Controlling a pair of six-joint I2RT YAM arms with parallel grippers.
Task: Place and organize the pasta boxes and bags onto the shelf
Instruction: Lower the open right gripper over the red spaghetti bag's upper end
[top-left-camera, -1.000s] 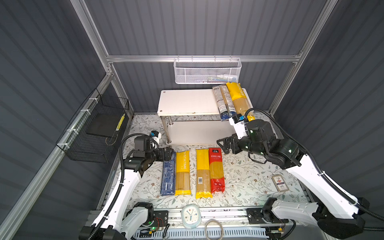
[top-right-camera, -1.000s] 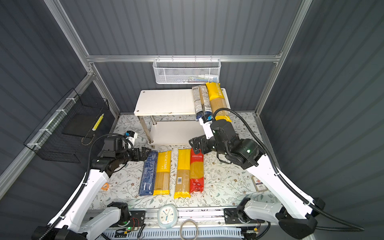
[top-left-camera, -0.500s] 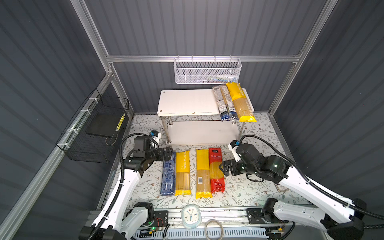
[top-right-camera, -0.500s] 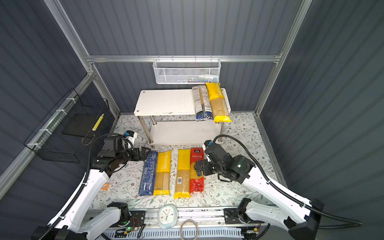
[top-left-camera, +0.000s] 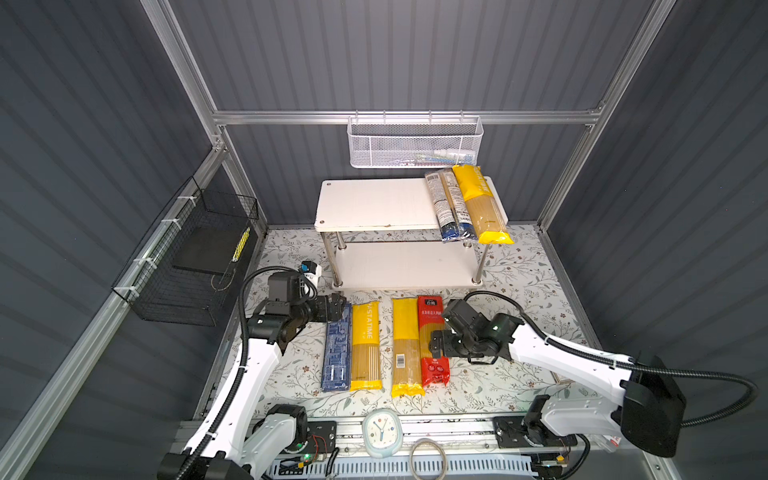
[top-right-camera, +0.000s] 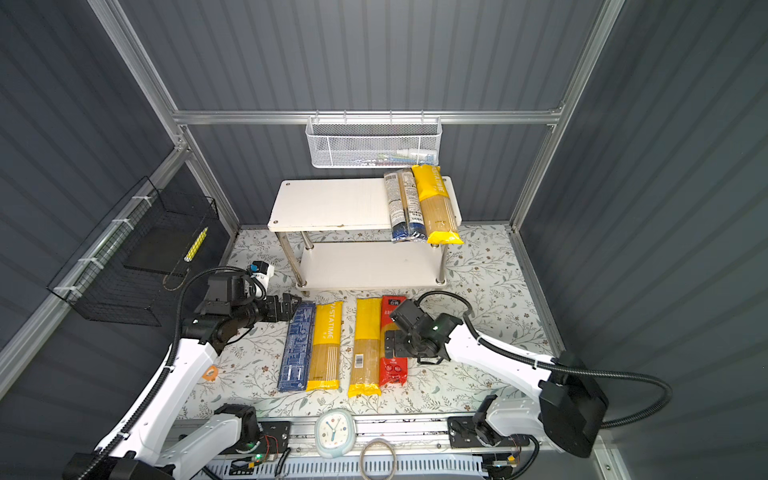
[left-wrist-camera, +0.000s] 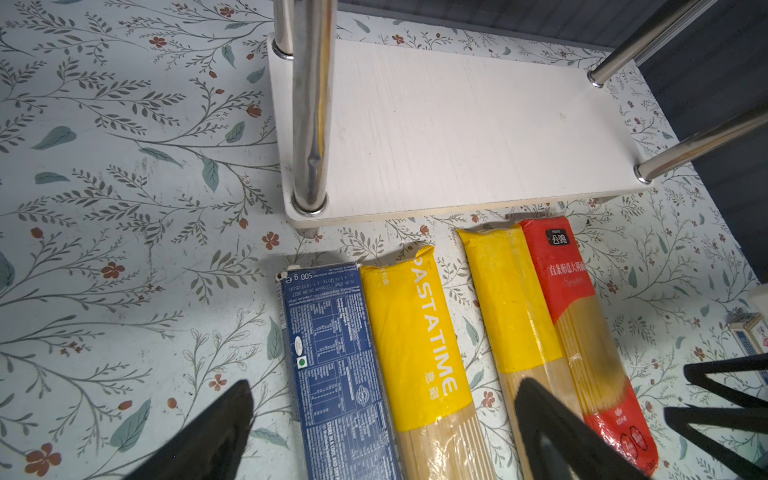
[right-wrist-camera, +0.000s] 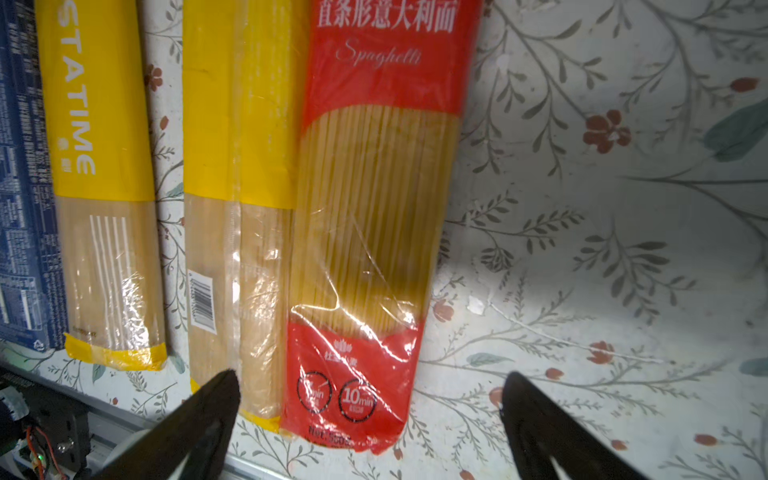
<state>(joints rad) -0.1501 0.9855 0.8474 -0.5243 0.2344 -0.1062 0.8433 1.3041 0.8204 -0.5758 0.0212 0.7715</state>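
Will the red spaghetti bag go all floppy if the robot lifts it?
Probably not floppy: the red bag is packed with straight strands, so it should stay fairly stiff. Its shiny crinkled film may be slippery. Squeezed hard, strands might snap.

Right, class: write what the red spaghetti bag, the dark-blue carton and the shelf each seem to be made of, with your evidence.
Red spaghetti bag: probably thin glossy plastic film; clear middle, creases, glare.
Dark-blue carton: seemingly printed cardboard; flat faces, sharp edges, a worn corner.
Shelf: white boards with faint grain, likely laminated wood; legs of mirror-bright metal.
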